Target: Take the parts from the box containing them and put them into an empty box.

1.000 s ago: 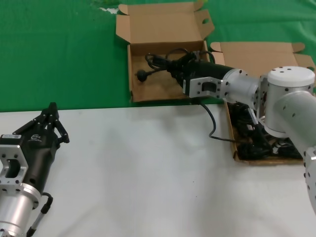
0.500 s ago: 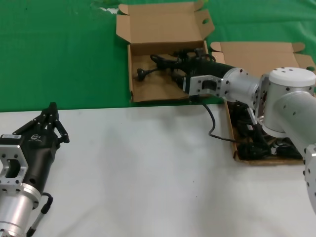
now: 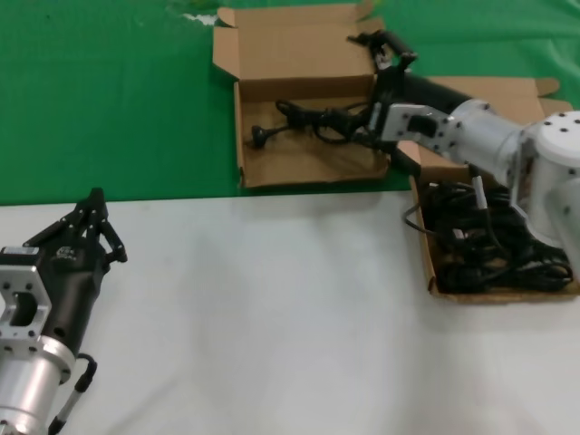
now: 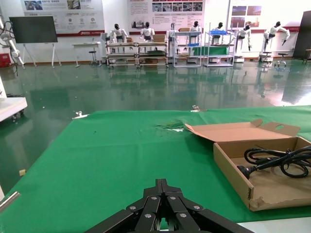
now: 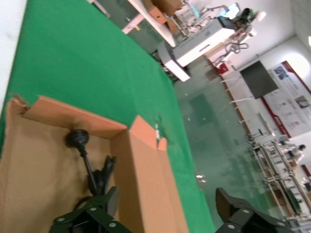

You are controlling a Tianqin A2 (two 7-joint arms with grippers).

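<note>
Left gripper [image 3: 93, 210]: parked at the near left over the white bench [image 3: 272, 308], fingers drawn together to a point, holding nothing; the left wrist view shows the same tips [image 4: 163, 191] meeting above the green cloth.

Bench: a white top in the foreground, meeting a green cloth [image 3: 109, 100] that runs to the far edge.

Box of power cords [image 3: 433, 272]: the wider cardboard box sits at the right, straddling the line where white meets green, its broad lid flap folded back behind it.

Power cords [image 3: 489, 249]: a tangled black heap fills that box, with one loop spilling over its left wall.

Right arm: reaches from the right edge, across the cord box, toward the far box.

Narrower box [image 3: 243, 136]: open on the green cloth, lid flap standing back, a round hole in its right tab.

Delivered cord [image 3: 308, 122]: one black cord lies loose inside the narrower box, its plug [image 3: 260, 136] toward the left wall; the right wrist view shows that plug [image 5: 77, 137] near a back corner.

Right gripper [image 3: 385, 47]: raised over the narrower box's far right corner, fingers spread wide, empty.
</note>
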